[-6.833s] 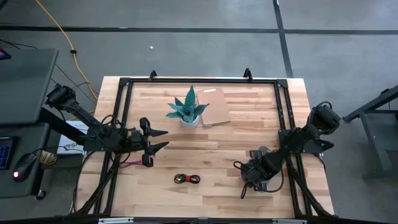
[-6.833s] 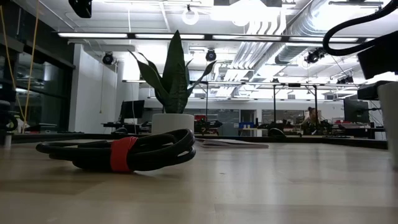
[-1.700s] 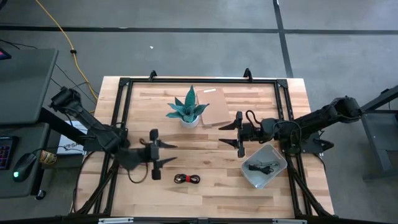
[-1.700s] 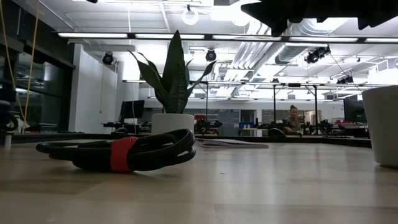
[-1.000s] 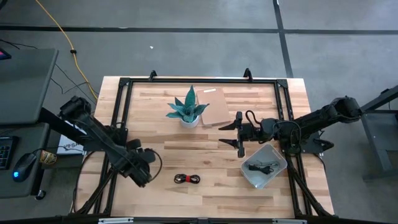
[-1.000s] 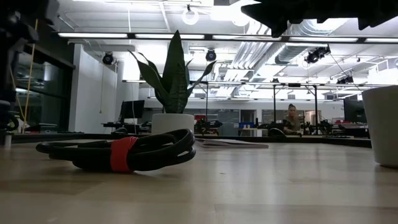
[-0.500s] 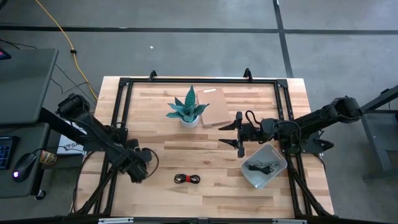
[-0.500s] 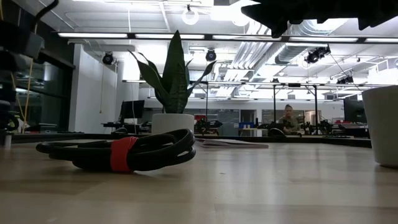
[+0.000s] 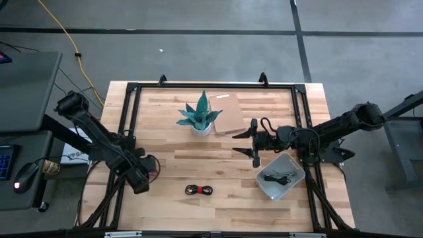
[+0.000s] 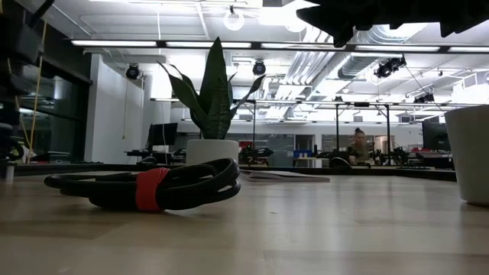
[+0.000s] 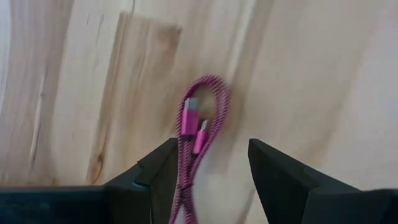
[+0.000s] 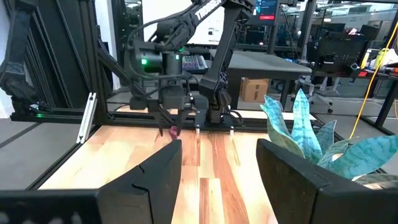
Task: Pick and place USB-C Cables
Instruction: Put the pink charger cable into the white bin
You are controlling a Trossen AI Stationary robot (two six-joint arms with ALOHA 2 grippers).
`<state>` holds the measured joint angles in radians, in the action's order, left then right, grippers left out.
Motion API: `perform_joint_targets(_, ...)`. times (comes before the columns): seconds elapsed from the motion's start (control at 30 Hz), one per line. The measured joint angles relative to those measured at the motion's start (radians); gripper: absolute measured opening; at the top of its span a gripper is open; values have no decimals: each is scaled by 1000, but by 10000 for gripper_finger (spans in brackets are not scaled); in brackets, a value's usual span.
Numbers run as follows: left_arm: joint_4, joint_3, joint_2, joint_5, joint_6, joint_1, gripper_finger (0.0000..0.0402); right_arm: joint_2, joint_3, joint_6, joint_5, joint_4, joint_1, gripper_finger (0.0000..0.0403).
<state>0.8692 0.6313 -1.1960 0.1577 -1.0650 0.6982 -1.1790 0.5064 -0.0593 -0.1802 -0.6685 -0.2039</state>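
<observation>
Left gripper (image 11: pixel 208 163), fingers apart, hangs over the pink-magenta braided cable (image 11: pixel 198 132) at the table's left edge. Right gripper (image 9: pixel 253 139), fingers apart, waits right of the potted plant (image 9: pixel 200 114).

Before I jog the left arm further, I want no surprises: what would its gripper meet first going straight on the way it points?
The pink cable, lying on the table between the open fingers of the left gripper. Depth is unclear, but nothing else shows in that line.
</observation>
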Motion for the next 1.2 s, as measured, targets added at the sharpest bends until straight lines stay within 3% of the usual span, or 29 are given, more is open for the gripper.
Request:
perform_joint_targets(0.5, -41, -62, -79, -46, -58, 53, 177, 0, 0, 9, 0, 2, 0, 199)
perform_joint_targets(0.83, -58, -54, -208, -66, -58, 69, 177, 0, 0, 10, 0, 16, 0, 199)
perform_joint_targets(1.2, -69, -61, -188, -65, -65, 68, 177, 0, 0, 18, 0, 15, 0, 199)
